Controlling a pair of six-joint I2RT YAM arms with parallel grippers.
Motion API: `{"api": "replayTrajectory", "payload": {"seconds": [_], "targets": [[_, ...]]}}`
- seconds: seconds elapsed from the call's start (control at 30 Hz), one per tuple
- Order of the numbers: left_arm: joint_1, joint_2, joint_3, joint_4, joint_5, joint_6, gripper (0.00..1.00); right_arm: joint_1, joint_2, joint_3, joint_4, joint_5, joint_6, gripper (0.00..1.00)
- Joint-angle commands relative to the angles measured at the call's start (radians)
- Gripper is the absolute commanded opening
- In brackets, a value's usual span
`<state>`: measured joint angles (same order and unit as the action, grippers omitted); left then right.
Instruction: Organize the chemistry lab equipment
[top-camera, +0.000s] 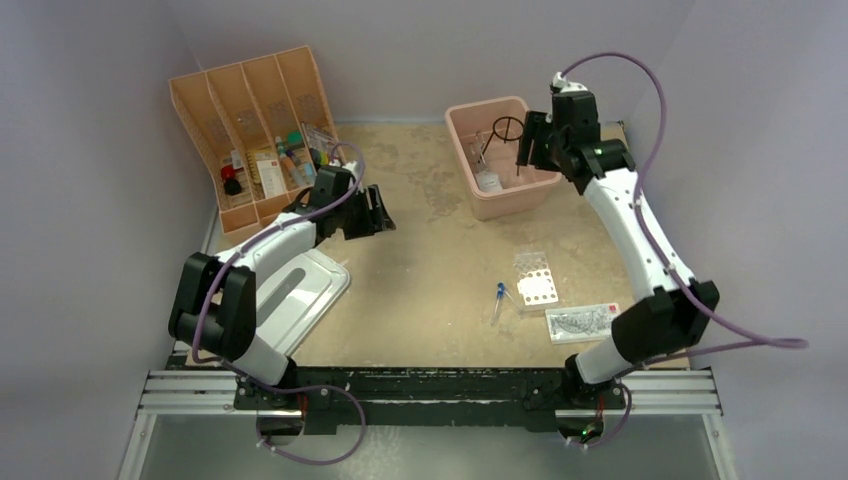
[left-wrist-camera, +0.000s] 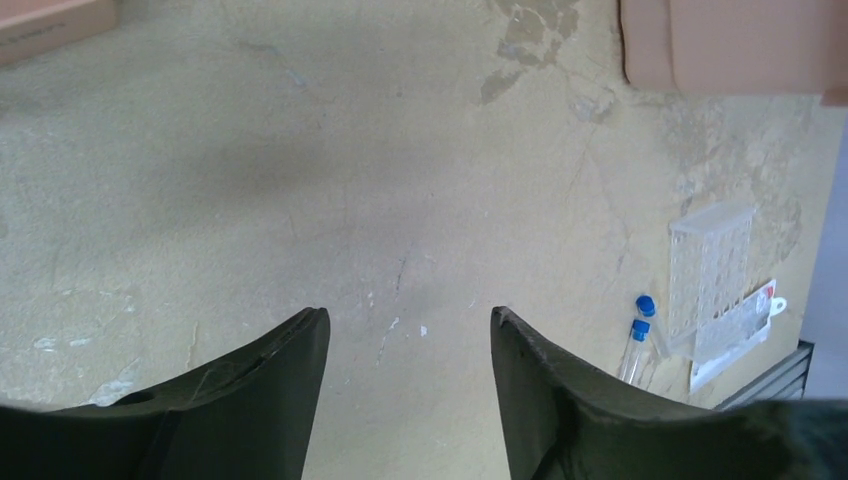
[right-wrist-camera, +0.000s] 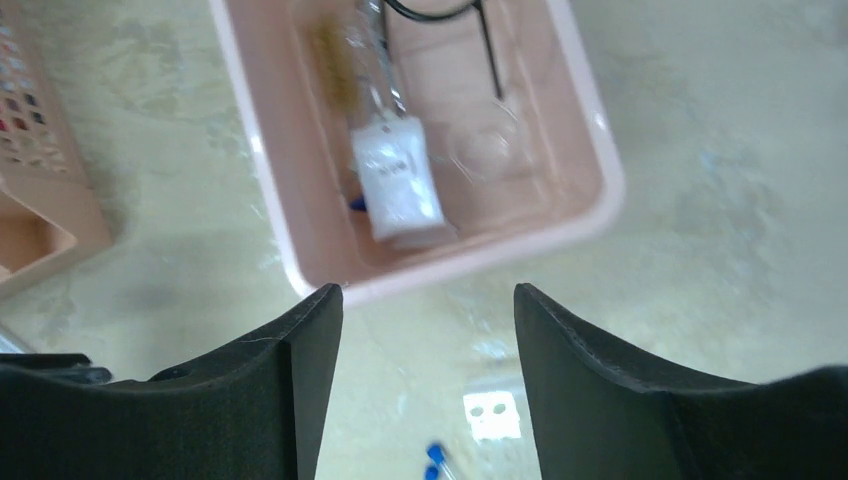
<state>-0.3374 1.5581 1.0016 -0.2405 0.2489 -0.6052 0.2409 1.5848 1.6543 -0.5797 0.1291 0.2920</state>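
Observation:
The pink tub (top-camera: 470, 118) at the back holds a black wire ring tripod (top-camera: 508, 128), a clear flask (right-wrist-camera: 485, 150) and a white packet (right-wrist-camera: 397, 185). My right gripper (top-camera: 532, 148) hangs open and empty over the tub's right side; in its wrist view the right gripper (right-wrist-camera: 428, 290) frames the tub's near rim (right-wrist-camera: 480, 262). On the table lie a clear well rack (top-camera: 534, 280), two blue-capped tubes (top-camera: 499, 297) and a flat clear packet (top-camera: 582, 322). My left gripper (top-camera: 375, 212) is open above bare table, and the left gripper (left-wrist-camera: 410, 315) holds nothing. The rack (left-wrist-camera: 710, 265) and tubes (left-wrist-camera: 640, 335) lie to its right.
An orange divided tray (top-camera: 205, 92) with several small items stands at the back left. A white shallow tray (top-camera: 318, 292) lies under the left arm near the front left. Walls close in on both sides and at the back.

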Motion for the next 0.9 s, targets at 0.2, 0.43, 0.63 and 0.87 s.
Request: {"api": "replayTrajectory", "payload": {"seconds": [0.2,0.43,0.63,0.87], "targets": [[-0.029,-0.04,-0.005,0.062,-0.007,0.052,0.75,0.006,-0.258,-0.162,-0.272,0.168,0.058,0.68],[-0.034,-0.042,0.004,0.034,-0.106,0.06,0.8,0.008,-0.461,-0.411,-0.189,0.069,0.104,0.69],[-0.034,-0.031,0.015,0.037,-0.108,0.052,0.8,0.012,-0.417,-0.564,-0.22,-0.009,0.221,0.67],[-0.034,-0.017,0.016,0.051,-0.085,0.037,0.79,0.012,-0.3,-0.716,-0.253,-0.017,0.36,0.65]]}}
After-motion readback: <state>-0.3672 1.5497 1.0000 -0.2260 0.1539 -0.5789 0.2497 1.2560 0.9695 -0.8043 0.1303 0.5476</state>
